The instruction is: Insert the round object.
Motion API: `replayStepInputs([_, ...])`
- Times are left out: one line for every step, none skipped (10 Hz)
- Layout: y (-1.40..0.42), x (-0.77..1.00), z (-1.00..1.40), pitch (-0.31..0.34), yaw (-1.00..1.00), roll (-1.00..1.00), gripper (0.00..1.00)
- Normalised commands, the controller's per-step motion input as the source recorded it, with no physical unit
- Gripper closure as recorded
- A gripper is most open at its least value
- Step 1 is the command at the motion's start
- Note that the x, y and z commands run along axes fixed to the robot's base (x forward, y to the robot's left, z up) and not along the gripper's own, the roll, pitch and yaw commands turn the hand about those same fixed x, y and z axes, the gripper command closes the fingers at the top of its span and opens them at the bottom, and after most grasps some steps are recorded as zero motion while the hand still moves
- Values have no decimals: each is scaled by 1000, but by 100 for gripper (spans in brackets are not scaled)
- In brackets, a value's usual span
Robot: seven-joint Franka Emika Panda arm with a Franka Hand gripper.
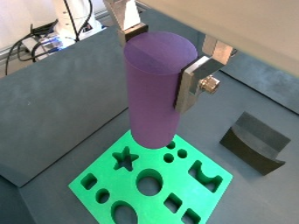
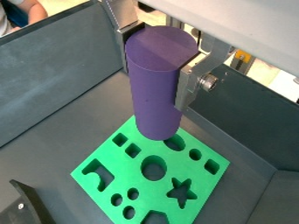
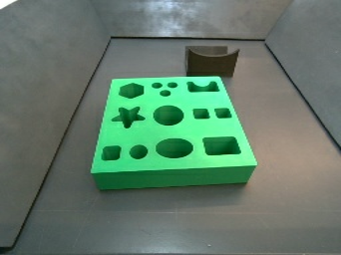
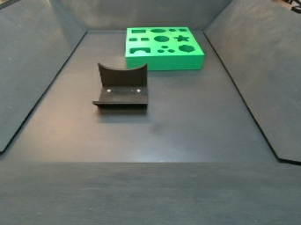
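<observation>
My gripper (image 1: 162, 57) is shut on the round object, a tall matte purple cylinder peg (image 1: 158, 87), and holds it upright by its upper part; both wrist views show this (image 2: 158, 83). The silver fingers (image 1: 193, 80) press on opposite sides of the peg. The peg hangs above the green block (image 1: 117, 188), with its lower end hiding part of the block's edge. The block's large round hole (image 1: 149, 184) is open and lies apart from the peg's end. In both side views the block (image 3: 147, 134) (image 4: 165, 60) lies flat on the floor, and the gripper and peg are out of frame.
A dark grey curved block (image 3: 210, 60) stands on the floor beside the green block; it also shows in a side view (image 4: 121, 86) and a wrist view (image 1: 257, 144). Dark sloping walls (image 3: 60, 80) ring the grey floor.
</observation>
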Motion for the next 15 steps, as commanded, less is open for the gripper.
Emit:
replayStepInputs([-29,-186,-840,-80,0,250,100])
replayStepInputs([-97,-129,-920,-84,0,213,100])
replayStepInputs([-183,-29,-974,-113,0,136,100])
replayStepInputs([-194,0,-940,-124,-9,146,100])
replayStepInputs([-126,0,-854,-100,-20,224,100])
replayStepInputs([-103,0,-837,-91,-6,234,100])
replayStepInputs([-143,0,-986,-71,0,160,100])
replayStepInputs([-69,0,-1000,-80,0,61,100])
replayStepInputs([-31,0,-1000,-74,-3,50,100])
replayStepInputs([0,331,-1000,-7,-69,0,100])
replayStepInputs([0,206,-1000,-57,-80,4,100])
replayStepInputs([0,91,-969,-91,0,99,100])
replayStepInputs([14,103,-874,-90,0,163,100])
replayStepInputs([0,94,-700,-19,-6,107,100])
replayStepInputs([3,40,-460,0,-74,-37,100])
